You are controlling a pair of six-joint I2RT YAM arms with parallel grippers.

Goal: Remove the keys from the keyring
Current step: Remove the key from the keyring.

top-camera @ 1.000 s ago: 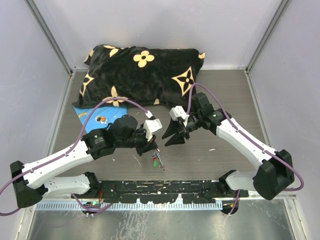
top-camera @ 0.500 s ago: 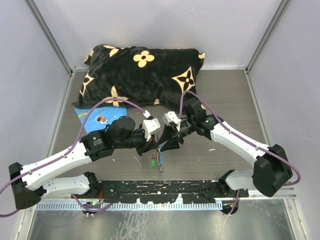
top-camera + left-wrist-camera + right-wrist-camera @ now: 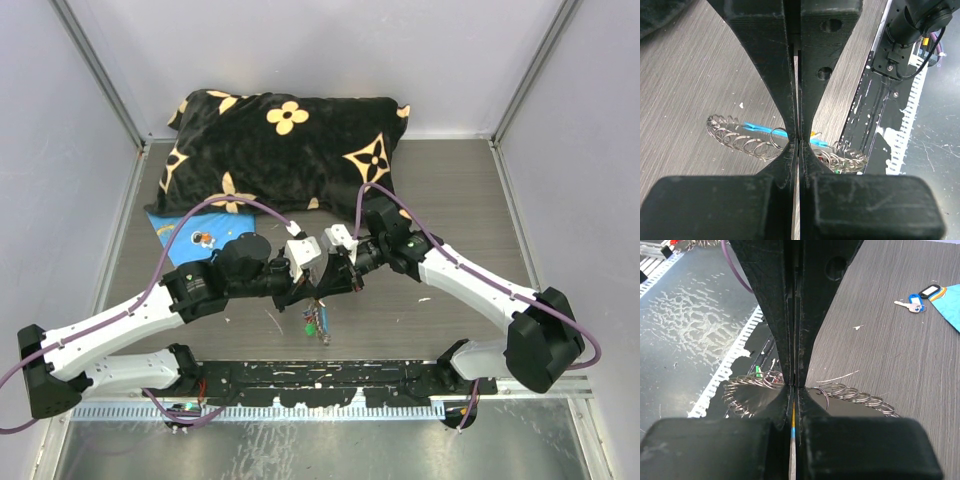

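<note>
Mid-table, toward the near edge: the keyring [image 3: 740, 141] is gripped from both sides where the two arms meet. Its grey coils and light-blue section show either side of the fingers.

The left gripper [image 3: 798, 142] is pressed together, with the ring pinched above the blue section. The right gripper [image 3: 795, 386] is also pressed together, with coils emerging on both sides. The ring is judged to be pinched there too, though the contact itself is hidden.

The keys [image 3: 314, 322] are bunched just near of the grippers. The ring is lifted off the table [image 3: 460, 190].

One blue-tagged key [image 3: 914, 301] lies loose by the blue sheet [image 3: 951, 302] and is judged already off.

Step in hand: the ring is braced and the remaining keys are not yet freed. For the next move, one hold must be kept while the other gripper is opened and set on a single key. Fine placement is needed, since the keys are very small.
</note>
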